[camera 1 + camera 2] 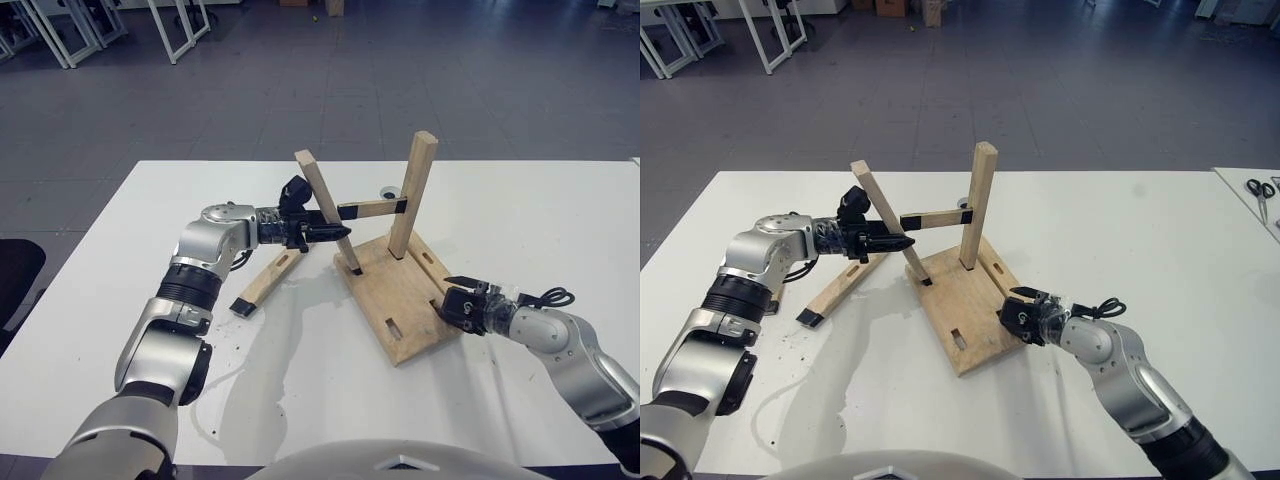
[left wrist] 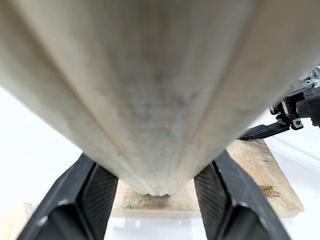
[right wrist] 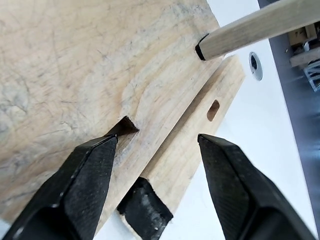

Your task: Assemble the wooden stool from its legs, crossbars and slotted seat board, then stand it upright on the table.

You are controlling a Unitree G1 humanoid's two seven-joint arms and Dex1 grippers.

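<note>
Assembly is sitting half done in the middle of the head view: the seat board (image 1: 400,305) is lying flat on the table (image 1: 560,210) with two legs standing in its slots and a crossbar (image 1: 372,209) joining them. The left tool (image 1: 335,233) is clamping the leaning leg (image 1: 322,200) partway up. The right tool (image 1: 447,298) is hanging open at the board's lower right corner, its fingers (image 3: 85,175) sitting either side of a third leg (image 3: 190,145) lying along that edge. That leg's long axis is running from the tool up toward the upright leg (image 1: 415,190), black-capped end nearest the tool, so the right arm is looking better placed for lifting it. The right wrist view is making this straddle plain, along with an empty slot (image 3: 127,126) just beside one finger. The head view is adding a fourth leg (image 1: 265,280) lying loose on the table left of the board.
</note>
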